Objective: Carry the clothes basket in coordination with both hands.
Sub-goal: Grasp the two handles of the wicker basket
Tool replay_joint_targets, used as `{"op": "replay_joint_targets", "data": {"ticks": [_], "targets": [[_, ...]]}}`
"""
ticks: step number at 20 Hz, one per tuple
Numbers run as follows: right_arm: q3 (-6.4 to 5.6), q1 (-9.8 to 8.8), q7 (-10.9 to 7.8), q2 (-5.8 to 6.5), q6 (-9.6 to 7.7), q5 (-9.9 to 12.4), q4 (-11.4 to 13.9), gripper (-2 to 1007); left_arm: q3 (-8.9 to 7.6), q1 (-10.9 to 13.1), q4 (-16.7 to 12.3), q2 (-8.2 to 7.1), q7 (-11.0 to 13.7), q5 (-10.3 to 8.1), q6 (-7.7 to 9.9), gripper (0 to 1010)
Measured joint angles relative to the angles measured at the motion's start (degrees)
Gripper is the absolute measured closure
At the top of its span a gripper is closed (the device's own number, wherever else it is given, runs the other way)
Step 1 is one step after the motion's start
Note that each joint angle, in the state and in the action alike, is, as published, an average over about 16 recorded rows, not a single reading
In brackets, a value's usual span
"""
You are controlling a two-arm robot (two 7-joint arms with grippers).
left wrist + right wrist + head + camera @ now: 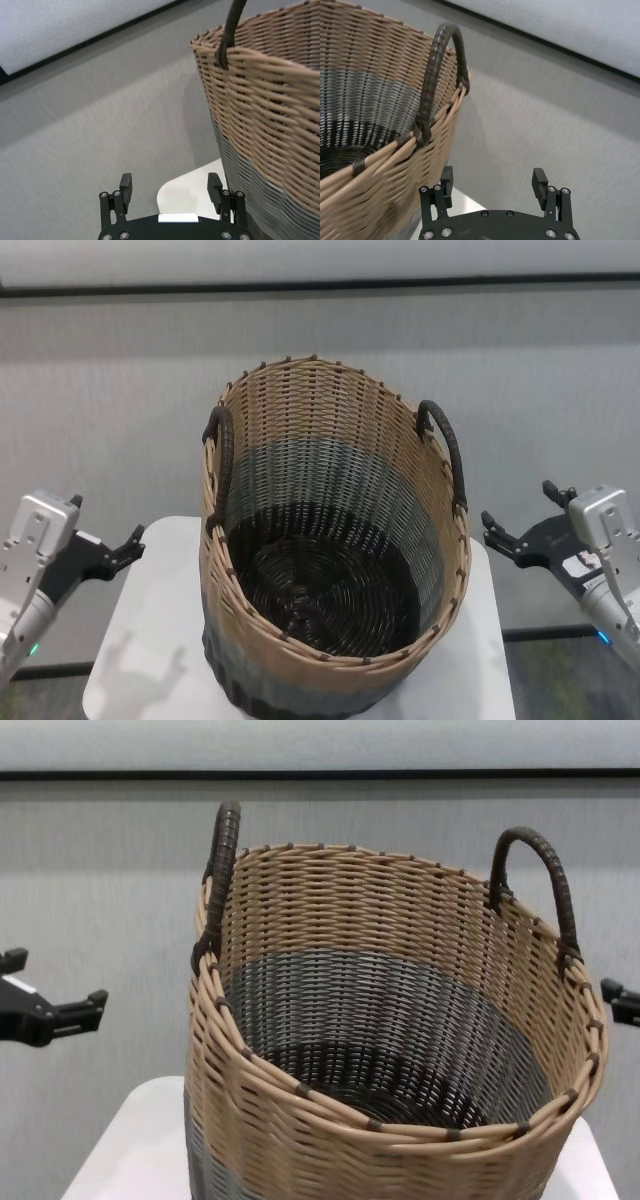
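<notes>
The large round woven wicker basket, tan over grey over dark brown, stands upright on the white table. The black left gripper and black right gripper flank it, fingers spread, holding nothing, clear of its dark loop handles.

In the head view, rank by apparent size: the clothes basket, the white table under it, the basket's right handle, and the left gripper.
1. Clothes basket, largest by far.
2. White table, though the basket hides much of it.
3. Left gripper, open.
4. Right handle, smallest; the gripper sits nearer the camera, so its true size against the handle is unsure.
</notes>
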State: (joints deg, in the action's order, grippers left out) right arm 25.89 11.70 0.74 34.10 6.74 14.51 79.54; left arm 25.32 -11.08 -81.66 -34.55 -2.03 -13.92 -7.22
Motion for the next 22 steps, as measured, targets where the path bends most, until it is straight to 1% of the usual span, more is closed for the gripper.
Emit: {"op": "replay_joint_targets", "data": {"ticks": [6, 10, 12, 15, 17, 20, 22], "targets": [[0.13, 0.21, -1.56, -0.92, -0.31, -0.23, -2.59, 4, -1.22, 1.06, -2.26, -0.22, -0.86, 1.4, -0.99, 10], [0.25, 0.39, -2.69, -1.69, -0.59, -0.61, -4.58, 4, -2.55, 2.26, -5.02, -0.71, -0.95, 1.99, -1.92, 10], [0.31, 0.46, -3.13, -2.04, -0.73, -0.93, -5.42, 4, -3.28, 2.99, -6.83, -1.14, -0.47, 1.84, -2.43, 10], [0.44, 0.62, -3.63, -2.55, -0.95, -1.62, -6.54, 4, -4.4, 4.11, -9.83, -1.9, 0.76, 0.97, -3.04, 10], [0.54, 0.78, -3.87, -2.87, -1.09, -2.14, -7.18, 4, -5.14, 4.8, -11.89, -2.42, 1.88, 0.01, -3.24, 10], [0.63, 1.11, -4.13, -3.33, -1.24, -2.97, -7.97, 4, -6.22, 5.69, -14.97, -3.16, 4.03, -1.99, -3.13, 10], [0.68, 1.35, -4.29, -3.6, -1.31, -3.55, -8.43, 4, -6.85, 6.15, -16.94, -3.66, 5.85, -3.82, -2.58, 10]]}}
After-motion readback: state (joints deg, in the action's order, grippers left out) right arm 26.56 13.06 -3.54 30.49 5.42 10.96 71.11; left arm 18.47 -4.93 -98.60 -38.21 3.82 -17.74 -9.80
